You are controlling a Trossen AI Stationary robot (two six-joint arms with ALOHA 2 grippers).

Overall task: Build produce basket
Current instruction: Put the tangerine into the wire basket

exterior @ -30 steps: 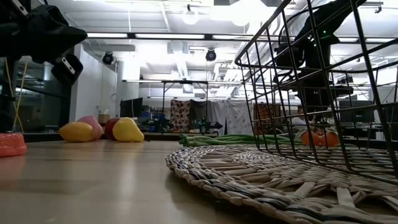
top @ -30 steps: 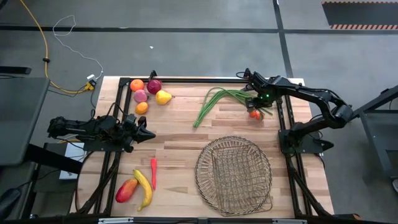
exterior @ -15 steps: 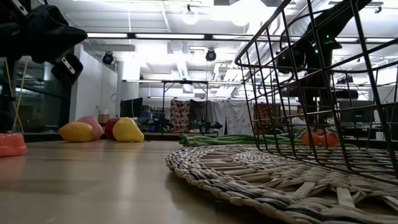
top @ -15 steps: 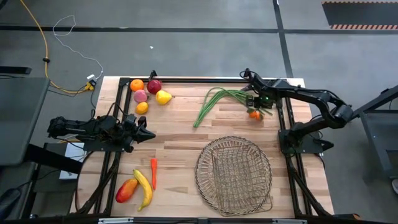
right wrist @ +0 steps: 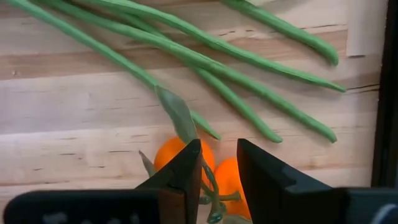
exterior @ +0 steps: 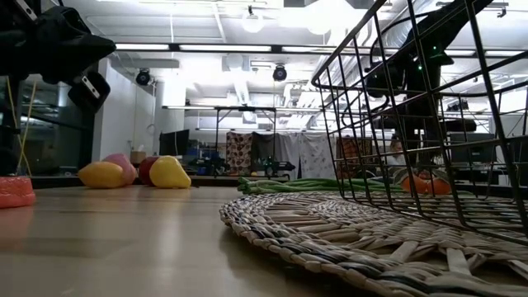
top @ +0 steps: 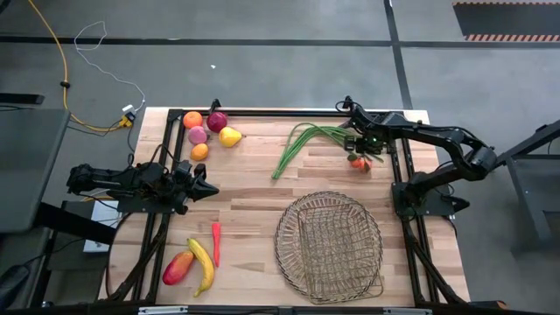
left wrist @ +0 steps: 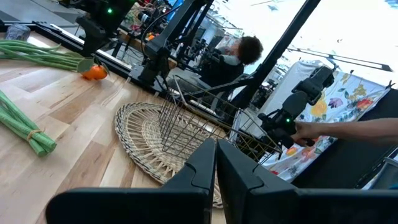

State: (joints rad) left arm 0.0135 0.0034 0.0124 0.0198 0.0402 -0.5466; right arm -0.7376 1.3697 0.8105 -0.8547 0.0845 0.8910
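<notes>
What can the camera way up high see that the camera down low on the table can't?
Only the high view shows the banana and mango; both show the chilli and the left tool, shut, waiting at the table's left edge. Only the low view shows the room's ceiling lights. Both show the basket, beans, pear and the right tool at the oranges.
</notes>
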